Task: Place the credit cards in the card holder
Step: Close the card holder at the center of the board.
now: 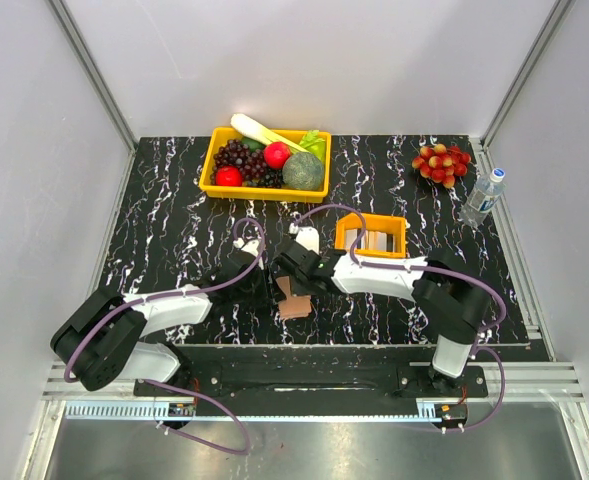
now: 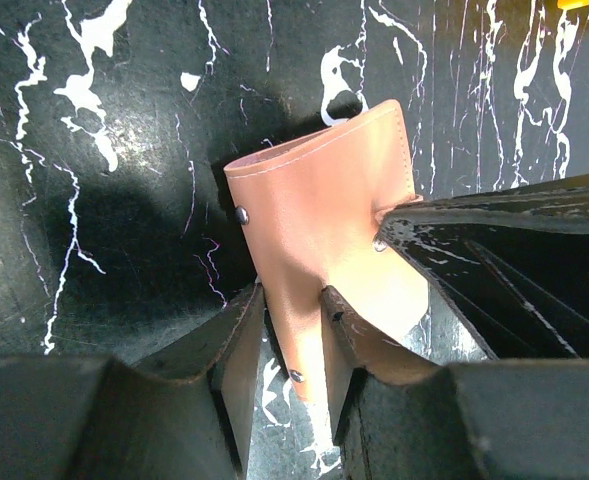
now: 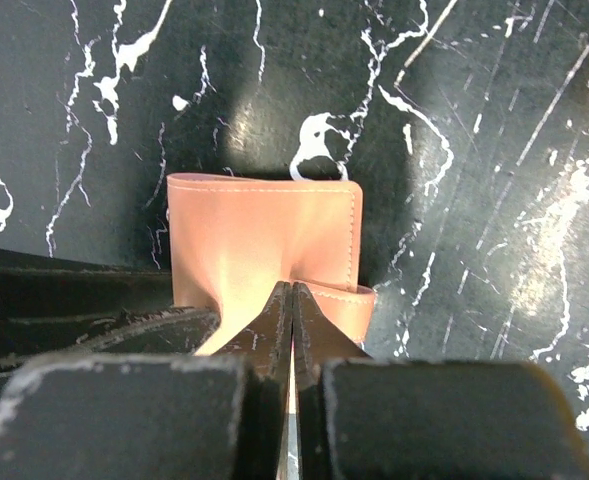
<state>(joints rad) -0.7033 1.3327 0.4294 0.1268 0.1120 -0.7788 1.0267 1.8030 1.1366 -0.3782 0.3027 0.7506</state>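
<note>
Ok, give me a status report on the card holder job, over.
Left gripper part open at card holder. Right gripper shut on its thin flap. Credit cards in orange tray, just behind right arm.

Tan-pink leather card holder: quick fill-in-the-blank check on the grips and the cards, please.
The left gripper is part open at, and the right gripper grips, the same tan-pink leather ____.
The right gripper's jaws, on a thin flap, are fully ____.
The pale credit cards sit in the small ____ plastic tray.
Missing words: card holder; shut; orange.
</note>
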